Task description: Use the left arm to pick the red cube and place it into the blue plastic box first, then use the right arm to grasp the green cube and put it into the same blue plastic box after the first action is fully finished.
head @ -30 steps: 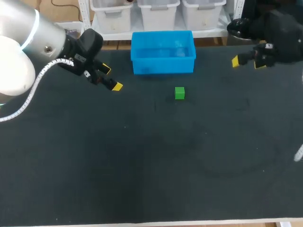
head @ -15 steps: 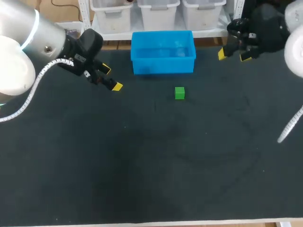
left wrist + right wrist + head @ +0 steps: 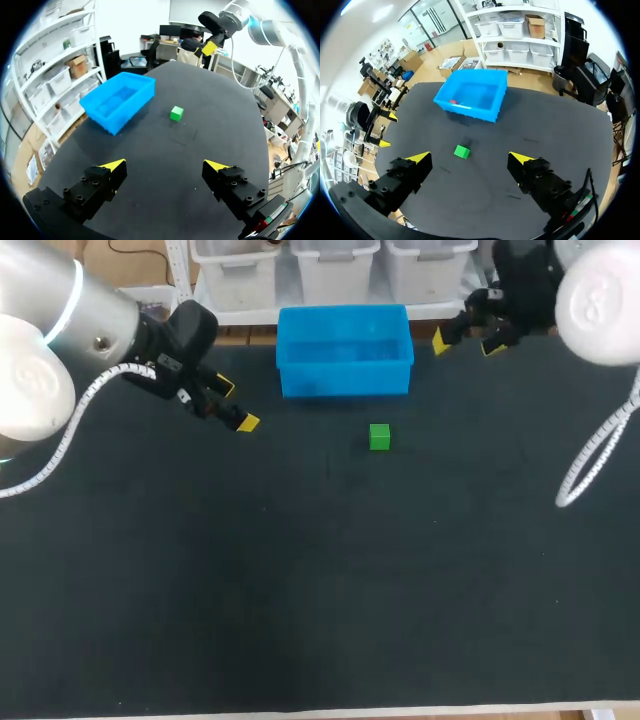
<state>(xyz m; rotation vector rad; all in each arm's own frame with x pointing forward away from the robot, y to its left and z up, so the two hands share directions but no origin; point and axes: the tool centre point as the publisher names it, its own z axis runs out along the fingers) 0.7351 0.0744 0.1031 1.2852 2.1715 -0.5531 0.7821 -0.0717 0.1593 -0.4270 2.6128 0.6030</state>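
Observation:
The green cube (image 3: 379, 437) lies on the black table just in front of the blue plastic box (image 3: 345, 377). In the right wrist view a small red cube (image 3: 453, 102) shows inside the blue box (image 3: 470, 113). My left gripper (image 3: 235, 405) hangs open and empty to the left of the box. My right gripper (image 3: 466, 344) is open and empty near the box's right end, at the table's back edge. From the left wrist, the green cube (image 3: 176, 113) and the box (image 3: 132, 110) lie well ahead of the open gripper (image 3: 164, 165). The right wrist's open gripper (image 3: 469, 158) is high above the table, off to the side of the green cube (image 3: 462, 151).
The black table (image 3: 320, 590) stretches wide in front of the cube. White bins stand beyond the back edge. My right arm's gripper (image 3: 210, 47) shows far ahead in the left wrist view, and the left gripper (image 3: 388, 130) shows off to the side in the right wrist view.
My right arm has swung left along the back edge, bringing its open gripper close to the blue box's right end. The left arm, cube and box have not moved.

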